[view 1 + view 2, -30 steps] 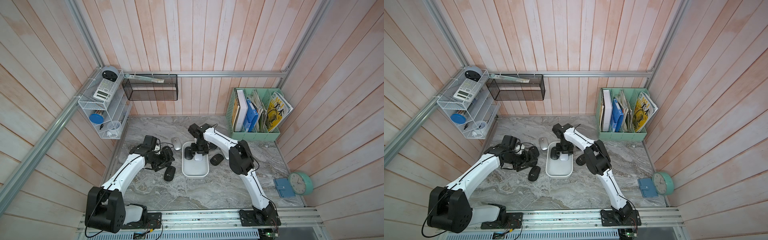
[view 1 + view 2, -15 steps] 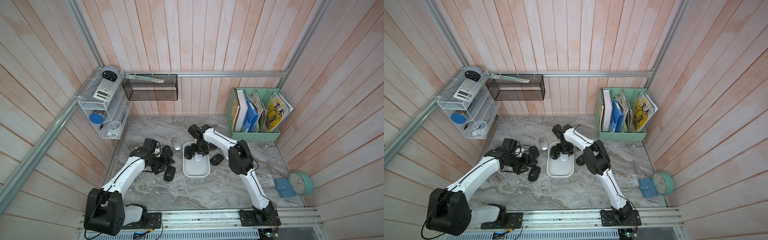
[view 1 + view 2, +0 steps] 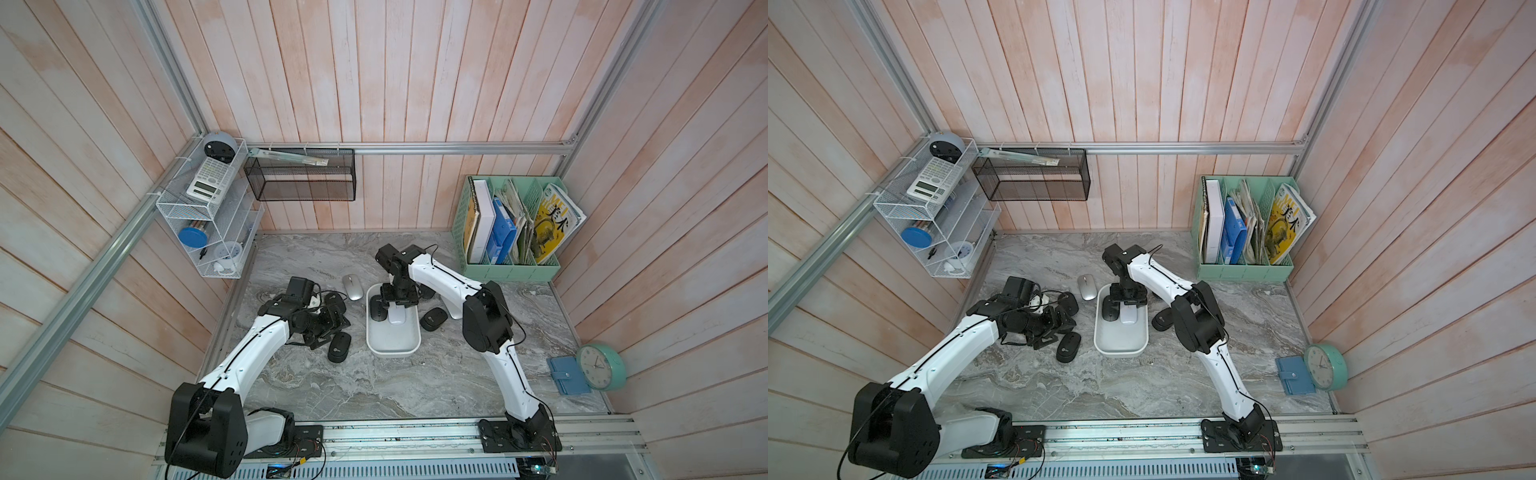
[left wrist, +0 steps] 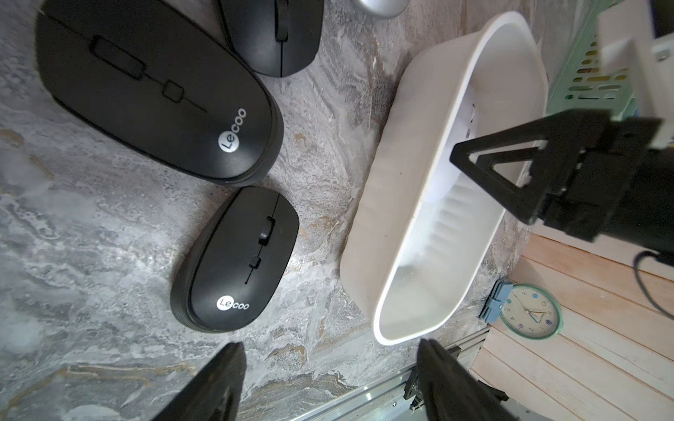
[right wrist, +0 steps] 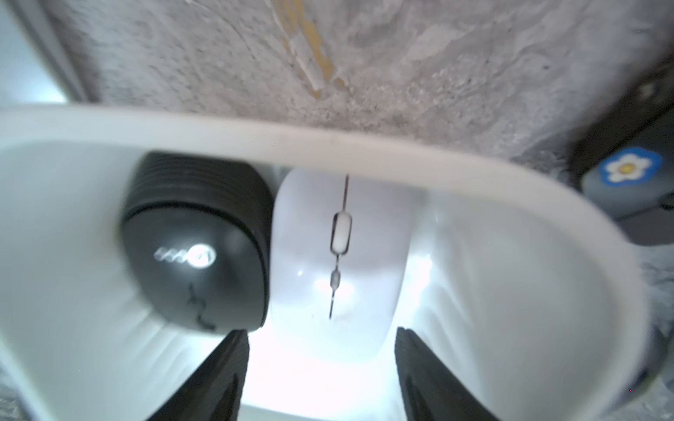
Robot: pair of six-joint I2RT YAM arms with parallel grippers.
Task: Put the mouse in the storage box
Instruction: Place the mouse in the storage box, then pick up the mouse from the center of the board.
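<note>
The white mouse now lies in the storage box, right beside a black mouse. My right jaws have just parted off it and hold nothing. My left jaws hang open, empty, over a second black mouse on the counter, probably next.

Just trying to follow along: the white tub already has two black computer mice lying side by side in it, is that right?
Not quite. The storage box does hold two mice side by side, but only one is a black mouse; the one next to it is a white mouse. The right wrist view shows this most clearly, and both top views agree.
</note>
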